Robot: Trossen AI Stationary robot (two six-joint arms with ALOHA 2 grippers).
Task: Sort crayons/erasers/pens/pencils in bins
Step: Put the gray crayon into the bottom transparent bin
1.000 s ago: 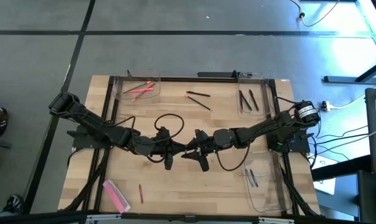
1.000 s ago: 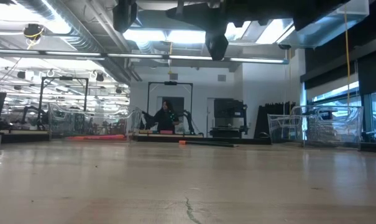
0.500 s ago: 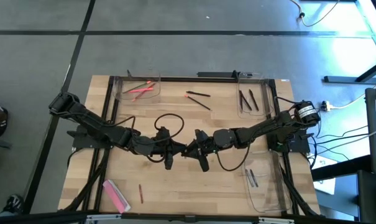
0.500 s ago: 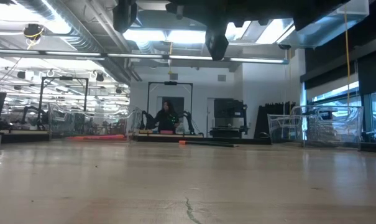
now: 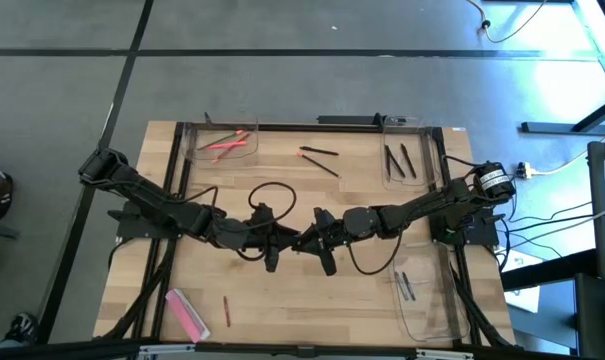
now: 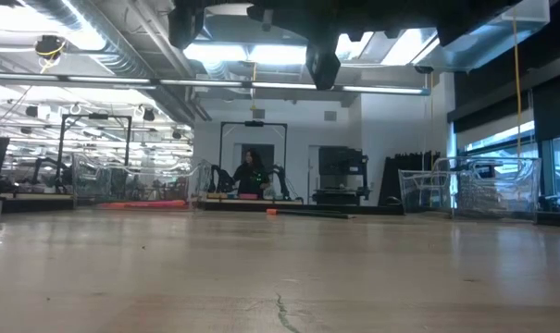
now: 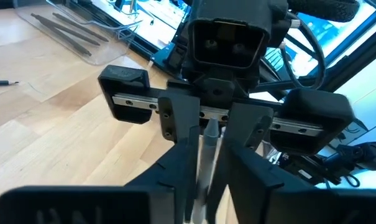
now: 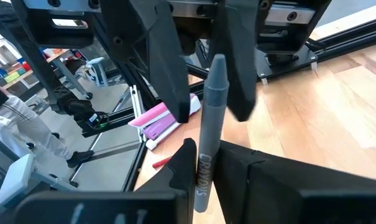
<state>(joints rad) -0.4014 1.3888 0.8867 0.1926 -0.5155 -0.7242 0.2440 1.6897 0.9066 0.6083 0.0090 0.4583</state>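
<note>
Meeting tip to tip over the tabletop's point(image 5: 282, 290) centre, right claw point(image 8: 203, 163) pinching a grey crayon point(image 8: 209, 134), left claw point(image 5: 294, 242) at nine o'clock of it, fingers point(image 8: 169, 68) spread around the crayon's far end.

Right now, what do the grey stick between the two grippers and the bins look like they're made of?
Grey stick: probably a wax crayon, matte, in a paper-like wrapper with light lettering along it. Bins: clear, glossy plastic, most likely; the wood table and their contents show straight through the walls.

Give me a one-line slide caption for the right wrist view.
Right hand grips a grey crayon as the left hand's open fingers flank its tip.
</note>
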